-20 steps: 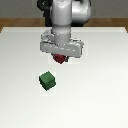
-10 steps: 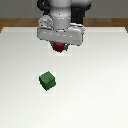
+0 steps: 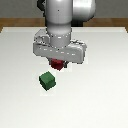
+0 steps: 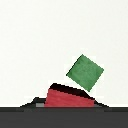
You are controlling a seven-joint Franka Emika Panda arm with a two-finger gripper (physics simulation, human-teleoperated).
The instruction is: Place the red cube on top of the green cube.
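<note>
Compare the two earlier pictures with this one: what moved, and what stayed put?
The arm carried the red cube in its fingers, first up and away from the green cube, then back down and toward it. The red cube remained held throughout and now hangs close to the green one, toward the exterior view's right, not yet above it. The green cube kept its place on the table; nothing was let go.

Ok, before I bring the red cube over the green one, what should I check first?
1. Red cube held in the gripper: ok, it sits under the hand, off the table.
2. Green cube uncovered: ok.
3. Green cube flat on the table: ok.
4. Red cube above green cube: not ok, it sits off to one side.
5. Cubes' edges squared to each other: not ok in the wrist view.
6. Finger grip centred: cannot tell.
</note>
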